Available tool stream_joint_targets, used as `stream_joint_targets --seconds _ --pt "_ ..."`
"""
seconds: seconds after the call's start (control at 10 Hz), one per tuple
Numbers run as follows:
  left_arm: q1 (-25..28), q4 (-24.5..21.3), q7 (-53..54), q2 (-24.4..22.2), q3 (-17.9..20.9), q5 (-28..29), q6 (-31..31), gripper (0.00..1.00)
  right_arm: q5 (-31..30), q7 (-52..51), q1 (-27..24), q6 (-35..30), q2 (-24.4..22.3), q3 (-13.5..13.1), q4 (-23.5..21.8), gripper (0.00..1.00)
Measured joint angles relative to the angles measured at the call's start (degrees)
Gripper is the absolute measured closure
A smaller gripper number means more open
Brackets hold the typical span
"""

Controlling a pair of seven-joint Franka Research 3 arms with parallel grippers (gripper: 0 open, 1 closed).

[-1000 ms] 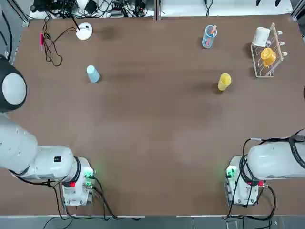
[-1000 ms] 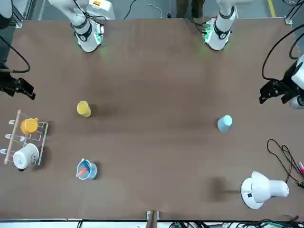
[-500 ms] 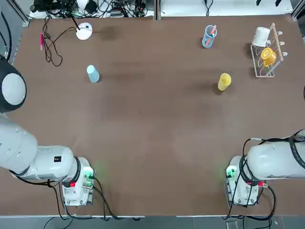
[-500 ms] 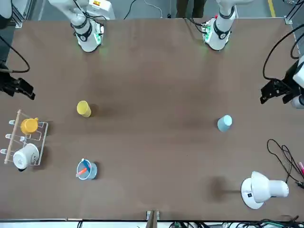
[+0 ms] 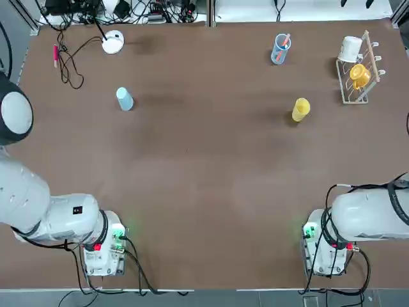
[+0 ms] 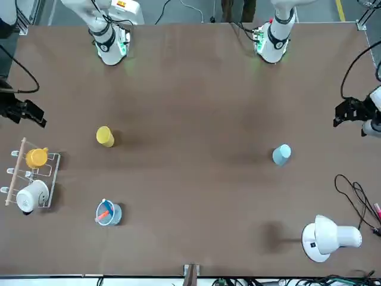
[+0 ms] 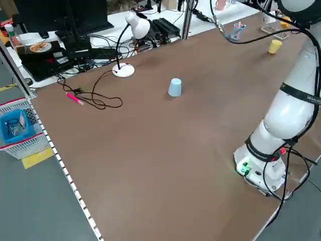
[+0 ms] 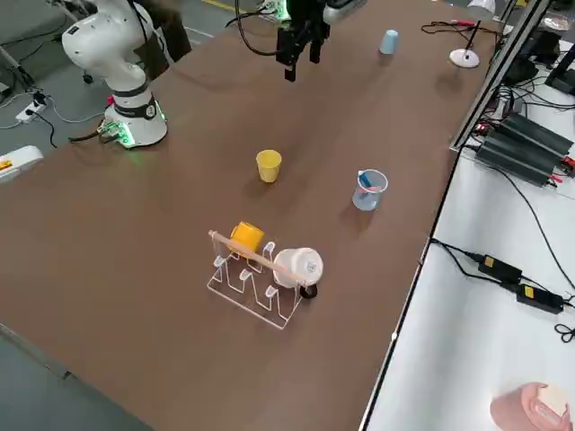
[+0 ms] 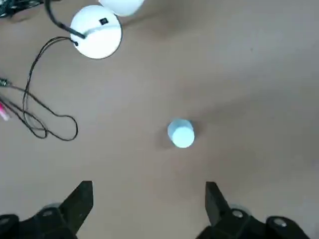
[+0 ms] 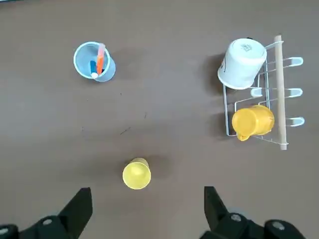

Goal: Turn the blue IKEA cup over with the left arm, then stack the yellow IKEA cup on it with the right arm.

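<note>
Blue cup stands ahead of my left gripper, apart from it and untouched.

Working down from the brown table (image 5: pixel 204 185): my left arm (image 5: pixel 25 198) rides high on its own side, and its gripper (image 9: pixel 147 199) has both fingers spread wide and empty, with the blue IKEA cup (image 9: pixel 181 133) well clear beyond the tips, a little to one side. The cup stands upside down, long axis vertical, near the white desk lamp (image 5: pixel 112 41). I judge the left arm nearer. My right gripper (image 10: pixel 144 204) is spread too, over the yellow IKEA cup (image 5: pixel 301 109).
</note>
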Motion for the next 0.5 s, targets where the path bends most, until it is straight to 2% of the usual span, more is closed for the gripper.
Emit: stream_joint_targets --seconds 0.2,0.5 --pt "4.0 -0.3 9.8 1.7 0.1 -4.3 0.0 0.01 0.1 0.0 0.0 -0.1 0.0 0.1 -0.8 0.01" --pt "8.8 -2.5 23.0 5.1 0.1 -12.1 0.0 0.01 1.3 0.0 -0.1 4.2 -1.3 0.3 -7.5 0.01"
